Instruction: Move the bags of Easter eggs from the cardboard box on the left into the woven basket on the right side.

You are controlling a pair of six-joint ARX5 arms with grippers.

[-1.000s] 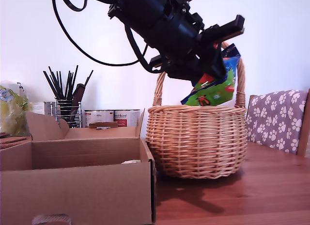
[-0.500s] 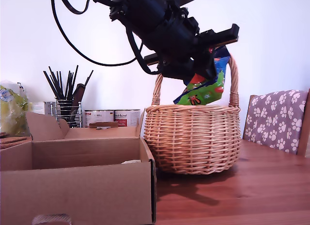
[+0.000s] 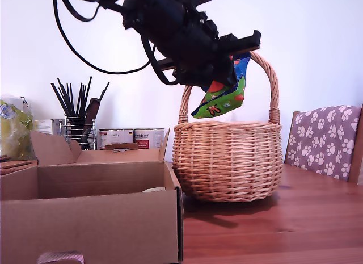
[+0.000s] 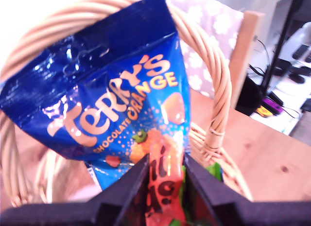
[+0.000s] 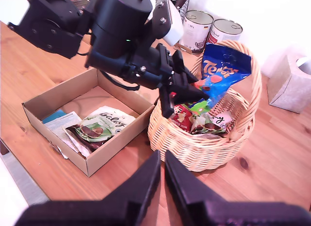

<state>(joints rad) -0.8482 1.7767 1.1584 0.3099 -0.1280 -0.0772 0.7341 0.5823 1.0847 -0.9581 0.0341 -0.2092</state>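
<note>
Blue bag hangs over the woven basket [image 3: 227, 162].
My first gripper [image 4: 165, 175] clamps blue egg bag [image 4: 116, 95] above rim; my second gripper [image 5: 162, 170] closed, empty; white bag [image 5: 95, 129] in cardboard box [image 5: 116, 150].

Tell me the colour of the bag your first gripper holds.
The bag is glossy blue with orange and yellow lettering, clearest in the first wrist view.
</note>
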